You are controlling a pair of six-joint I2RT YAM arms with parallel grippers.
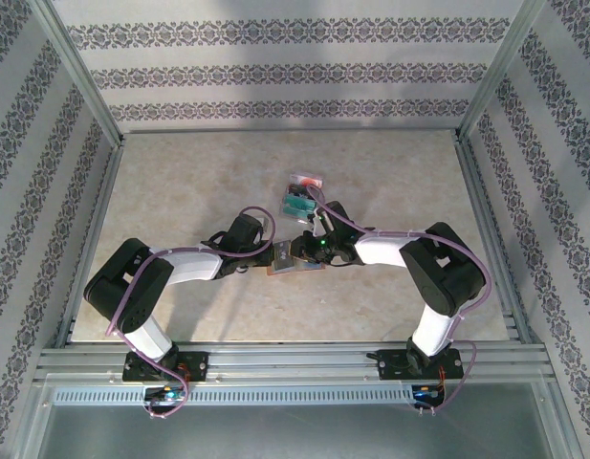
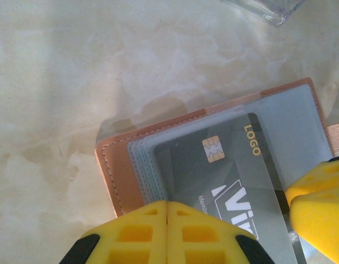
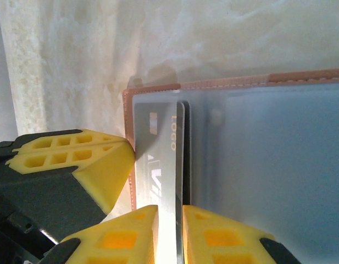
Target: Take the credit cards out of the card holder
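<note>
The brown card holder (image 1: 289, 267) lies open on the table between both arms, its stitched brown edge (image 2: 117, 170) and blue-grey pockets (image 3: 268, 165) facing up. A dark grey credit card (image 2: 213, 165) with a chip and "LOGO" sticks partly out of a pocket. My right gripper (image 3: 170, 231) is part open around this card (image 3: 158, 165), seen edge-on between its yellow fingers (image 2: 317, 203). My left gripper (image 2: 167, 214) is shut, with nothing between its tips. They rest at the holder's edge, and one of its fingers (image 3: 98, 165) touches the brown border.
A small pile of coloured cards (image 1: 299, 194) lies just beyond the holder, and a clear plastic corner (image 2: 265, 8) shows there. Metal frame rails (image 1: 94, 229) and patterned walls close in the marble tabletop (image 1: 180, 182), which has open room to the left and right.
</note>
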